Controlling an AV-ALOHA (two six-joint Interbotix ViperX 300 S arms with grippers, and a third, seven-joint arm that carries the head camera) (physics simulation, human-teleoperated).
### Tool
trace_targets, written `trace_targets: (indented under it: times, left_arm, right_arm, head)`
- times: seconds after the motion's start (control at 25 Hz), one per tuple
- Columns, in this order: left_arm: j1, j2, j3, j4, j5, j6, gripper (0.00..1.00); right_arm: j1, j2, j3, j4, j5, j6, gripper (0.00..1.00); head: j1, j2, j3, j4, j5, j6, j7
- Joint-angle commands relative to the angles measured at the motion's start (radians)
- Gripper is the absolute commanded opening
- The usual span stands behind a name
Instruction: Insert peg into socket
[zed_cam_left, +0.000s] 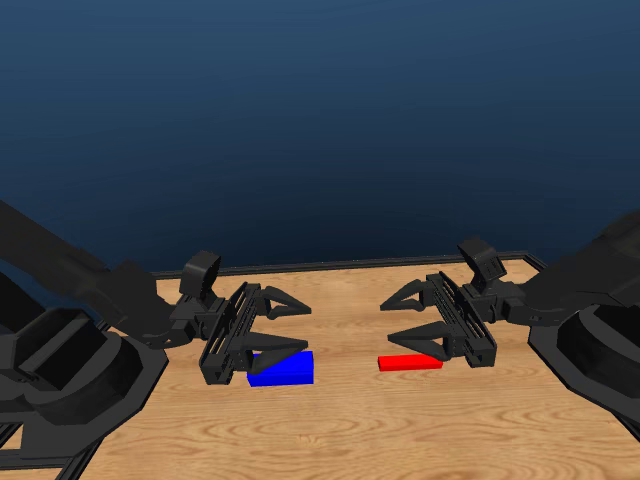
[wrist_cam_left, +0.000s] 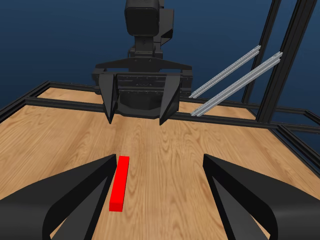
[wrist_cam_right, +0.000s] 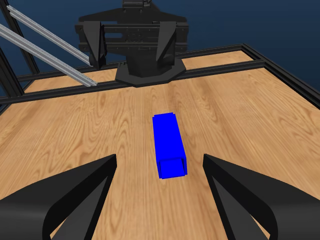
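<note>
Wooden table (zed_cam_left: 350, 430) planks run from the near edge to a black frame rail, dark blue backdrop beyond. On the boards lie the blue socket (zed_cam_left: 282, 369) at seven o'clock and the red peg (zed_cam_left: 409, 362) at five. Above each, the left gripper (zed_cam_left: 285, 326) and right gripper (zed_cam_left: 408, 316) hover level, jaws spread wide, holding nothing.

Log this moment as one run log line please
stage: before pickup | left gripper: open, above blue block | right gripper: open, above red bar | both pieces flat on table, apart
</note>
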Motion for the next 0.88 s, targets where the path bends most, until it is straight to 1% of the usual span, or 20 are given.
trace_targets:
  times: [0.04,0.08,0.12,0.16,0.2,0.24,0.32,0.4,0.44,0.48,0.52,0.64,0.68,0.8,0.88]
  left_arm:
    - [0.038,-0.042,0.023,-0.09,0.295,-0.046,1.0]
    - [0.047,-0.062,0.035,-0.106,0.351,-0.049,1.0]
    - [0.053,-0.078,0.039,-0.112,0.401,-0.045,1.0]
    - [0.055,-0.112,0.036,-0.114,0.423,-0.053,1.0]
    - [0.058,-0.137,0.055,-0.124,0.45,-0.06,1.0]
    - [0.056,-0.162,0.048,-0.123,0.49,-0.059,1.0]
    - [0.063,-0.179,0.059,-0.125,0.56,-0.07,1.0]
    - [0.058,-0.196,0.05,-0.119,0.63,-0.077,1.0]
    - [0.055,-0.199,0.052,-0.117,0.655,-0.084,1.0]
    - [0.052,-0.2,0.044,-0.118,0.679,-0.092,1.0]
    - [0.047,-0.2,0.042,-0.113,0.696,-0.098,1.0]
    - [0.035,-0.166,0.041,-0.107,0.773,-0.115,1.0]
    - [0.036,-0.167,0.039,-0.104,0.782,-0.117,1.0]
    - [0.039,-0.134,0.037,-0.09,0.802,-0.13,1.0]
    - [0.056,-0.115,0.032,-0.083,0.805,-0.131,1.0]
  right_arm:
    - [0.02,0.009,-0.047,-0.007,0.015,0.002,1.0]
    - [0.025,0.018,-0.054,-0.009,0.022,0.002,1.0]
    - [0.027,0.02,-0.061,-0.01,0.023,0.004,1.0]
    - [0.03,0.027,-0.068,-0.008,0.031,0.006,1.0]
    - [0.033,0.027,-0.077,0.005,0.046,-0.001,1.0]
    - [0.047,0.03,-0.092,-0.001,0.049,-0.006,1.0]
    - [0.053,0.035,-0.108,0.008,0.071,-0.013,1.0]
    - [0.059,0.038,-0.126,0.012,0.088,-0.021,1.0]
    - [0.063,0.038,-0.127,0.01,0.088,-0.022,1.0]
    - [0.061,0.041,-0.127,0.015,0.095,-0.024,1.0]
    - [0.059,0.046,-0.133,0.015,0.098,-0.025,1.0]
    - [0.053,0.053,-0.117,0.016,0.083,-0.019,1.0]
    - [0.052,0.052,-0.117,0.015,0.076,-0.017,1.0]
    - [0.046,0.067,-0.107,0.014,0.056,0.0,1.0]
    - [0.047,0.063,-0.097,0.013,0.058,0.004,1.0]
  head:
    - [-0.001,0.042,-0.026,0.001,-0.004,0.006,0.006]
    - [-0.001,0.056,-0.029,0.002,-0.006,0.009,0.008]
    - [-0.001,0.063,-0.031,0.002,-0.008,0.011,0.008]
    - [0.001,0.079,-0.035,0.004,-0.012,0.015,0.012]
    - [0.006,0.095,-0.041,0.008,-0.013,0.03,0.021]
    - [0.011,0.109,-0.046,0.011,-0.012,0.039,0.03]
    - [0.015,0.132,-0.053,0.014,-0.012,0.046,0.039]
    - [0.015,0.163,-0.062,0.016,-0.012,0.053,0.05]
    - [0.013,0.181,-0.068,0.017,-0.009,0.056,0.054]
    - [0.01,0.199,-0.075,0.017,-0.006,0.059,0.057]
    - [0.008,0.209,-0.079,0.017,-0.008,0.062,0.06]
    - [0.0,0.262,-0.1,0.021,0.004,0.083,0.067]
    - [-0.001,0.271,-0.104,0.021,0.007,0.085,0.067]
    - [-0.006,0.309,-0.125,0.021,0.015,0.087,0.062]
    - [-0.008,0.327,-0.136,0.021,0.017,0.087,0.058]
